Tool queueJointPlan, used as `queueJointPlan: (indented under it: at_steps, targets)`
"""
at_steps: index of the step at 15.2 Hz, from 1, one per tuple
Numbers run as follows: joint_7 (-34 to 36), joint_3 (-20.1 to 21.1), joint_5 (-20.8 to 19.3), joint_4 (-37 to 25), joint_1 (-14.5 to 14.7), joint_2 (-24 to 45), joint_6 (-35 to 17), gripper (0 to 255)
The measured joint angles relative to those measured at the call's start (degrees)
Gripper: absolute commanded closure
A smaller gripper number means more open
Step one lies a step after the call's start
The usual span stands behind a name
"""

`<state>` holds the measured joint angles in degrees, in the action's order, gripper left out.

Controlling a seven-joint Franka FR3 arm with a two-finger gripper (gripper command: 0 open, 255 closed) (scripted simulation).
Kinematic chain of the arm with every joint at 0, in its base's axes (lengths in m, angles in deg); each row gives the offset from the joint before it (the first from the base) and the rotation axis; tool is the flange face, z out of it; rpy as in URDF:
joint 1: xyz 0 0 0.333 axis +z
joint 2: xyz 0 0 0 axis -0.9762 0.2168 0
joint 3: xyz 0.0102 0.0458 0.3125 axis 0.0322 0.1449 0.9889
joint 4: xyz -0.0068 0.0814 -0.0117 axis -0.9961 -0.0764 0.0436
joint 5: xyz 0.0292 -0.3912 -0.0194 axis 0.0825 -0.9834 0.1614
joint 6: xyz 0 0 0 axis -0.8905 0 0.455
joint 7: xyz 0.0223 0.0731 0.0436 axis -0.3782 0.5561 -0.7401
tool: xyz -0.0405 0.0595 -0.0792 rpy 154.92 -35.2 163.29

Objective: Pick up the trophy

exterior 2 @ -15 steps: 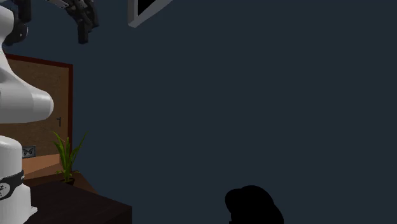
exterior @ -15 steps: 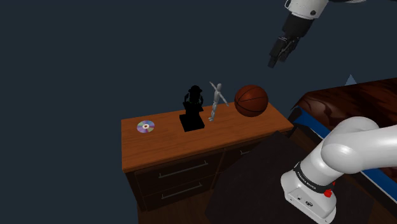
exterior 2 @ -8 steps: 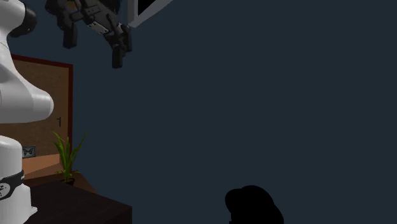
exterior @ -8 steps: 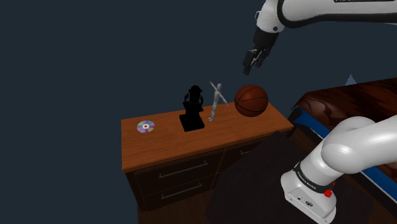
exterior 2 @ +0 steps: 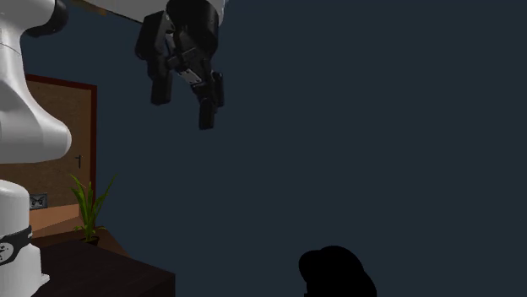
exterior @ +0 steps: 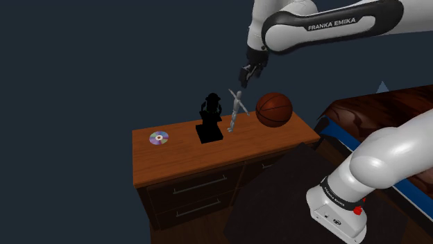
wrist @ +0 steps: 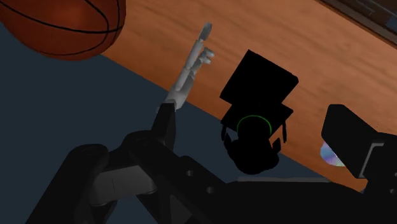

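Over by the dark blue-grey wall, the wooden counter (exterior: pixel 208 159) with drawers under its top carries four things, all toward its back edge. The trophy (exterior: pixel 210 118) is all black and stands upright on its square base about midway along that back edge, untouched. Just beside it, toward the arm's stand, a grey figurine (exterior: pixel 236 109) leans with one arm thrown up. Next comes a brown basketball (exterior: pixel 273 109), sitting at the back corner nearest the stand. A shiny disc (exterior: pixel 159 138) lies flat at the counter's other end, well apart from the trophy.

Now the white arm (exterior: pixel 326 24) reaches across from above, and the black gripper (exterior: pixel 246 75) hovers in the air over the figurine, clear of everything on the counter. Its fingers (exterior 2: pixel 207 101) stand apart with nothing between them. From the hand's camera the trophy (wrist: pixel 257 121) sits in line with the gap between the fingers, with the figurine (wrist: pixel 191 67) and the ball (wrist: pixel 70 25) off to one side.

Round the room: a dark red-brown piece of furniture (exterior: pixel 388 111) with a blue edge stands past the ball's end of the counter. A green plant (exterior 2: pixel 89 207) grows before a brown board (exterior 2: pixel 63 126) framed in dark red.
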<state>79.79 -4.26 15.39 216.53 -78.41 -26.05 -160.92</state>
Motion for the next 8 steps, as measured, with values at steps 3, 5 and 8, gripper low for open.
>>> queueJointPlan:
  at_steps: [3, 5, 8]
  targets:
    - [3.7, 2.1, -4.6, -3.0, -0.5, 7.0, -3.3, 0]
    - [5.8, 3.1, -7.9, -6.0, -0.6, 11.5, -4.1, 0]
    - [9.9, 4.2, -13.6, -9.3, -0.4, 18.3, -6.1, 0]
